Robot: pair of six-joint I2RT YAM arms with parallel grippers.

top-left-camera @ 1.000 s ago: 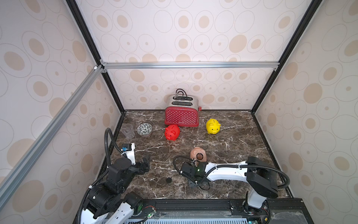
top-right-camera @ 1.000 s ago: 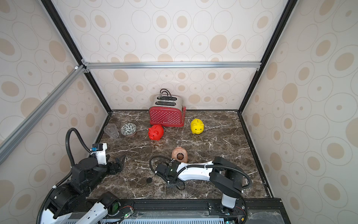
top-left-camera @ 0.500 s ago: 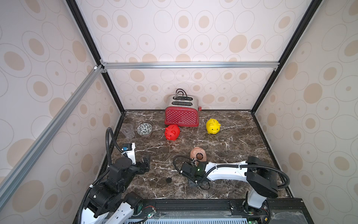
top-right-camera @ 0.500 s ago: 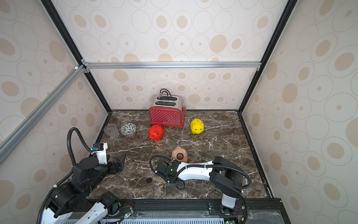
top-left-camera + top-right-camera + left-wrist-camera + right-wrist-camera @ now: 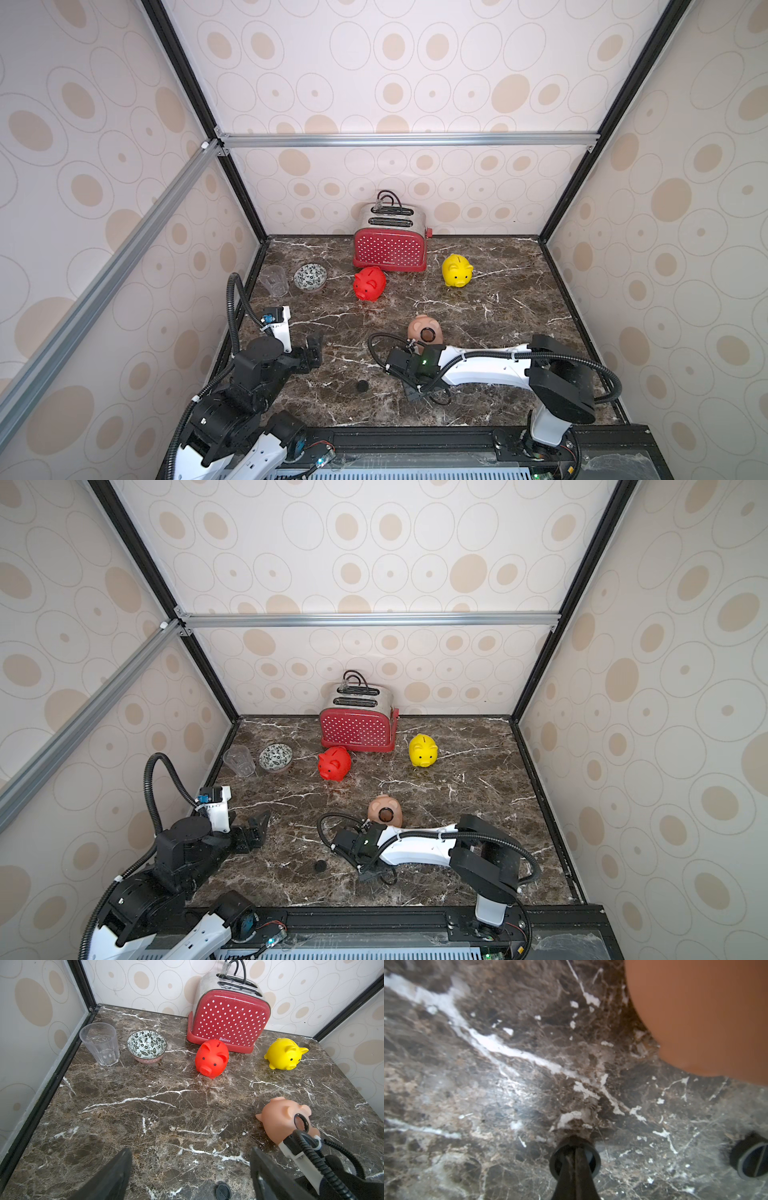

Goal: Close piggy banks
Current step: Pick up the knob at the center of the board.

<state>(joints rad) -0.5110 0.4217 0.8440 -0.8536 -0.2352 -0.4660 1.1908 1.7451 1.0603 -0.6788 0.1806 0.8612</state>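
Right wrist view, right tool [image 5: 574, 1149] clamped on black plug [image 5: 596, 1164] near peach pig [image 5: 695, 1012], left tool [image 5: 189, 1150] apart.

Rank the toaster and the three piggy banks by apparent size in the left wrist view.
1. toaster
2. peach piggy bank, though it is nearest the camera
3. red piggy bank and yellow piggy bank: look alike, not ranked

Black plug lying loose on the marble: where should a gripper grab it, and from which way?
Pinch the thin bar across the loose black plug, coming straight down. It lies flat on the marble table with the bar up, and its low rim gives little from the side. The right gripper seems to hold a second plug this way.
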